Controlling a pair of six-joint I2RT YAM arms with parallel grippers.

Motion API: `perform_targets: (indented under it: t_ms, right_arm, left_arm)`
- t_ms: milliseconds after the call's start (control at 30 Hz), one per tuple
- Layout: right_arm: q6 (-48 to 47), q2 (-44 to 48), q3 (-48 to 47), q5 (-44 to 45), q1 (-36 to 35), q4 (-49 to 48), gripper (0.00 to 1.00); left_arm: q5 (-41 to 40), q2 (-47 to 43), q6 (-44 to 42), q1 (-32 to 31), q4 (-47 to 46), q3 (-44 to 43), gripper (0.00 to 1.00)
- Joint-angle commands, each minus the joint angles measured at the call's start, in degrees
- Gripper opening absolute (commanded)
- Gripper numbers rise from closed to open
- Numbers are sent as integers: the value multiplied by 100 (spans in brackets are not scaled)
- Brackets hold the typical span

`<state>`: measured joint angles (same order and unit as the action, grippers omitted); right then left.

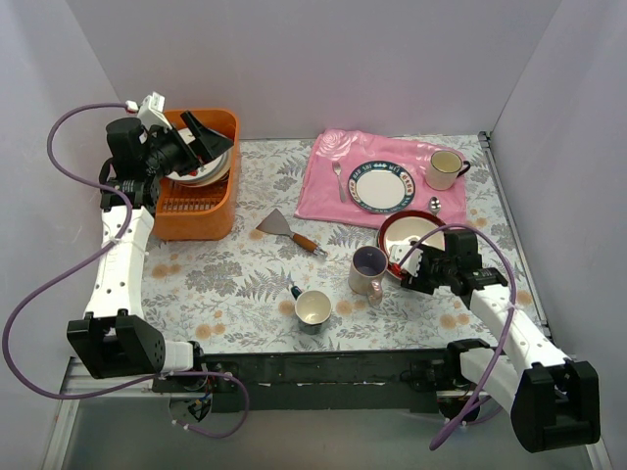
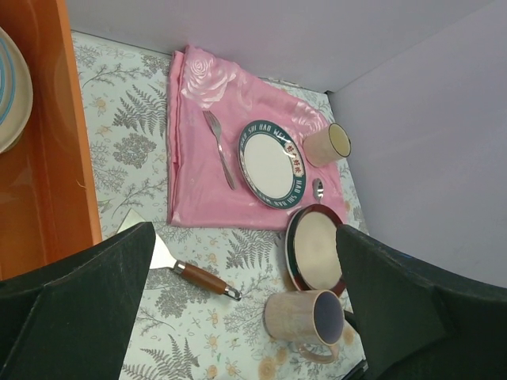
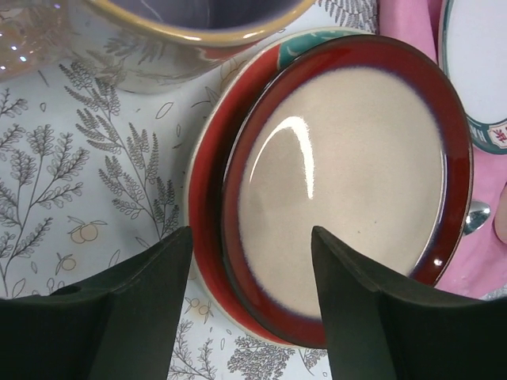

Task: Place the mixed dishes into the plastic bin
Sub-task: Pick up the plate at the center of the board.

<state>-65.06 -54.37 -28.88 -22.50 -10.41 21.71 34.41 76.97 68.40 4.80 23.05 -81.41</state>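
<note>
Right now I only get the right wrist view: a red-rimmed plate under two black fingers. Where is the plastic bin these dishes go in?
Observer: The orange rectangular plastic bin sits at the far left of the floral-patterned table.
Visitor: Is anything in it?
Observer: Yes, pale round plates lie inside.
Visitor: And the other tool?
Observer: The left tool hangs open above the bin.
</note>
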Motion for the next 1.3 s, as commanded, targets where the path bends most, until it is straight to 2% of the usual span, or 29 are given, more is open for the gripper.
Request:
perform_targets:
  t_ms: [0,267,400,567,967,1167,1267]
  right_arm:
    - [151,5,155,105,-31,-510,66]
    - [98,-83,348,202,-48,-721,56]
    - [72,-126,462,308,-75,-906,53]
    - [-112,-179,699,448,-127,-1169,51]
    - [-394,-311,1051,580,-189,-1547,39]
    - [-517,-267,1218,571,-189,-1591,25]
    - [-552,-197,1254,554,-189,-1530,15]
  left_arm:
    - [-119,-384,6,4,-388,125,98]
    - [-224,-498,-29,4,-529,213,98]
    - [-391,-709,50,12,-888,502,98]
    - [-1198,-1183,533,21,-1512,1100,98]
    - [-620,-1255,595,48,-1892,1303,98]
    - [-418,-1184,701,48,-2058,1329,98]
    - [-278,-1158,797,48,-2190,1373,98]
